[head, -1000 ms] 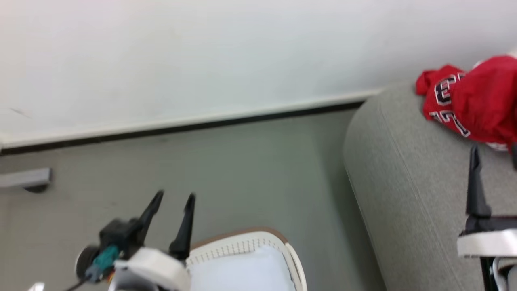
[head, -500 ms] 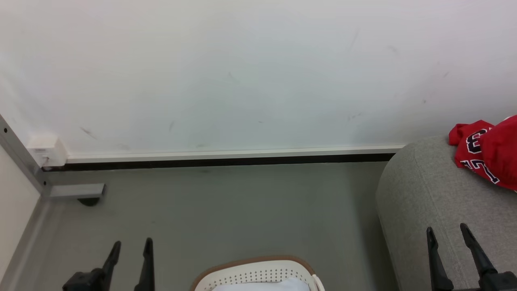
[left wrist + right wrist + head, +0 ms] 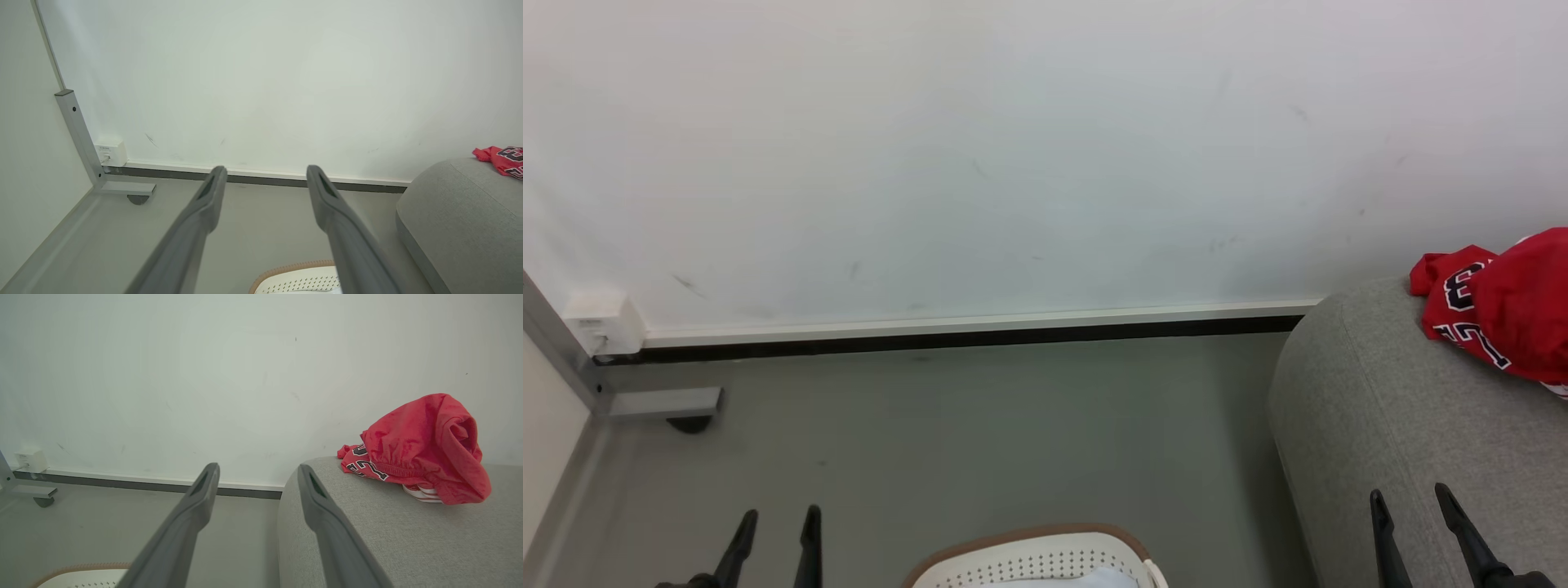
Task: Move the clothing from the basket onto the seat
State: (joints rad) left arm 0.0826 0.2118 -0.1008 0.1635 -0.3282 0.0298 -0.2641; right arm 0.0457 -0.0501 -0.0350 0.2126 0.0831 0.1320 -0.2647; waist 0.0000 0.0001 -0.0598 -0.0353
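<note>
Currently both arms sit low and idle. Left gripper (image 3: 780,513) hangs over the floor (image 3: 980,425), fingers apart, nothing between them. Right gripper (image 3: 1409,491) is over the near end of the seat (image 3: 408,539), likewise spread and empty.

Clothing (image 3: 421,449): heaped on top of the seat, toward the wall (image 3: 1013,163), well apart from either gripper. The plain red piece (image 3: 425,437) lies bunched on top. The jersey (image 3: 359,463) sits beneath it, its lettering showing at the left and white-striped trim peeking out under the front.

Basket (image 3: 1029,555): on the floor between the two grippers, near the seat's rounded end. Just the far rim and a strip of perforated wall can be seen. A pale patch (image 3: 1086,578) lies inside at the picture's bottom edge — cloth or the basket's own bottom, cannot tell. No red shows within.

Handling, as judged: thin sports fabric, light and limp, no stiffness to speak of. It should sag and trail from any single pinch, and the two pieces may cling and come up together. Not fragile; somewhat slick. Best hold looks like a raised fold or the gathered hem of the top piece, where the cloth is thickest — a flat spread area would give the long fingers little to close on.

Progress, as judged: red garments already on the seat; whether anything is left in the basket is unclear.
</note>
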